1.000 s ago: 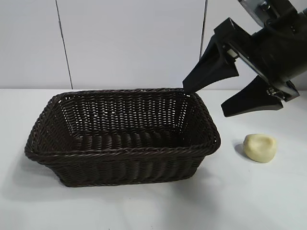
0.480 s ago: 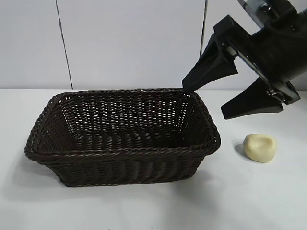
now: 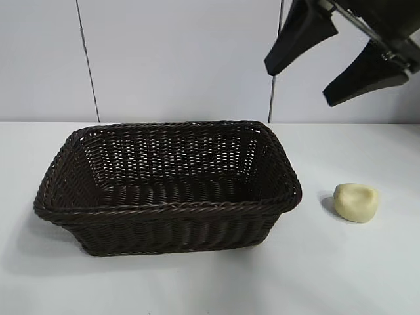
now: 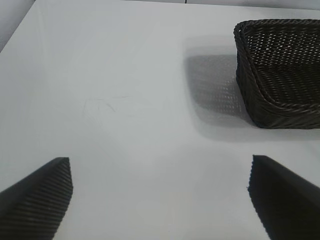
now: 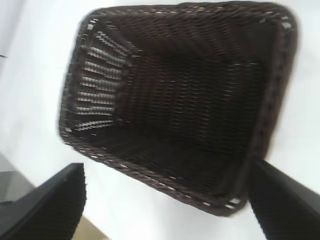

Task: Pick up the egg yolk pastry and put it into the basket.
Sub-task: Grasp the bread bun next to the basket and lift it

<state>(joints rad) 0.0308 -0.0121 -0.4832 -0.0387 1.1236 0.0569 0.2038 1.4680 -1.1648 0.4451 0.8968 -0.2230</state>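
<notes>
While the egg yolk pastry [image 3: 355, 202] lies on the white table [image 3: 197, 282] just to the right of the basket [image 3: 167, 186], a narrow strip of bare table separates it from the basket's braided rim. It sits flat with its dented top facing up, untouched by either arm. Nothing lies inside the basket, whose woven floor shows plainly in the right wrist view [image 5: 180, 105].

High above the basket's right far corner hangs the right gripper [image 3: 338, 62], its two dark fingers spread wide with nothing between them. One finger points down toward the basket's far right corner, the other angles out above the pastry; both are well clear of the basket and the pastry.

Off the basket's left end, the left gripper [image 4: 160, 200] is held above bare table, its fingers likewise splayed far apart and empty. From its wrist camera only the nearest end of the basket [image 4: 277, 70] shows, with its shadow cast on the table [image 4: 125, 100] beside it. This gripper does not appear in the exterior view.
</notes>
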